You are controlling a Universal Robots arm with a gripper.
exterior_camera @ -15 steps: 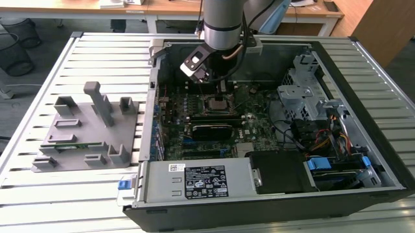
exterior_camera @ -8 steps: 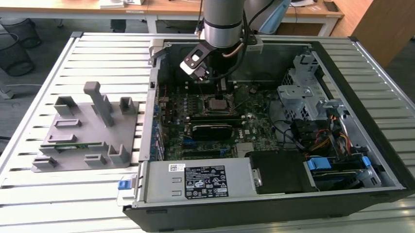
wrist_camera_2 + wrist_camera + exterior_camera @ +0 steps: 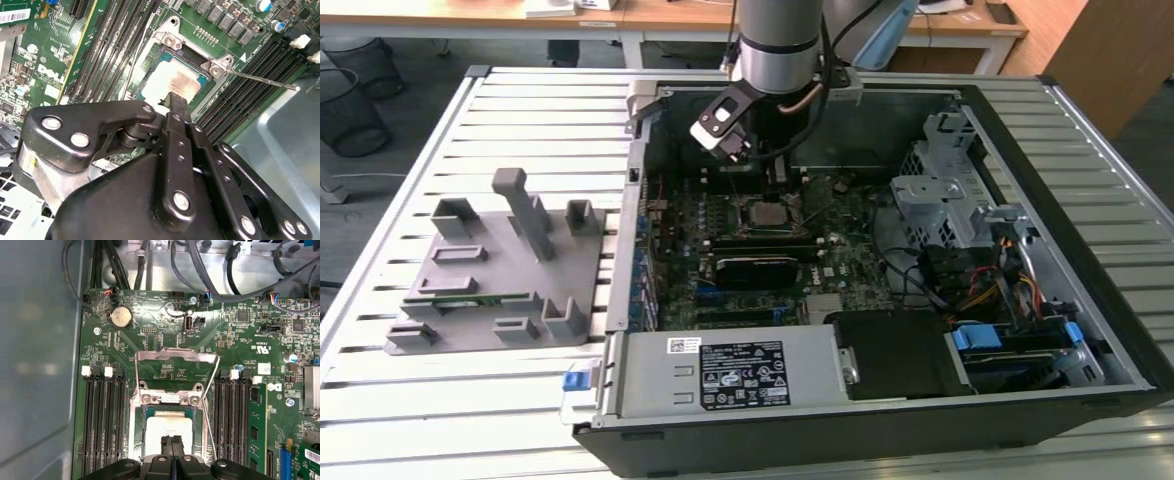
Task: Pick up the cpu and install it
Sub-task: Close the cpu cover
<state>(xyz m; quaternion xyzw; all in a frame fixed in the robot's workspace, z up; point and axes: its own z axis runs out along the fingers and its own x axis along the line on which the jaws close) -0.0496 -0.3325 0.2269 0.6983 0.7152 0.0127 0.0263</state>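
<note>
My arm (image 3: 781, 40) comes straight down from above into the open computer case (image 3: 1067, 130), wrist vertical, with my tool (image 3: 778, 183) low over the middle of the motherboard (image 3: 854, 240). In both wrist views the tool (image 3: 172, 441) points at the socket. Its two fingers (image 3: 166, 445) are pressed together with only a thin seam between them, gripping nothing. The closed tip (image 3: 177, 98) is at the top face of the cpu (image 3: 172, 80); whether it quite touches I cannot tell.

The one cpu (image 3: 167, 424) lies flat inside the socket, silvery top up. The socket's metal frame (image 3: 177, 357) is swung open, off the chip. Two thin levers stick out beside the socket.

In the first wrist view I count four white clips at the ends of the memory slots, two on each side of the socket (image 3: 86, 371), and one round coin battery (image 3: 120, 317).

In the exterior view, one grey fixture (image 3: 494, 270) sits on the slatted surface (image 3: 520, 110), at the exterior view's left of the case, with one green strip (image 3: 467, 298) lying in it.
</note>
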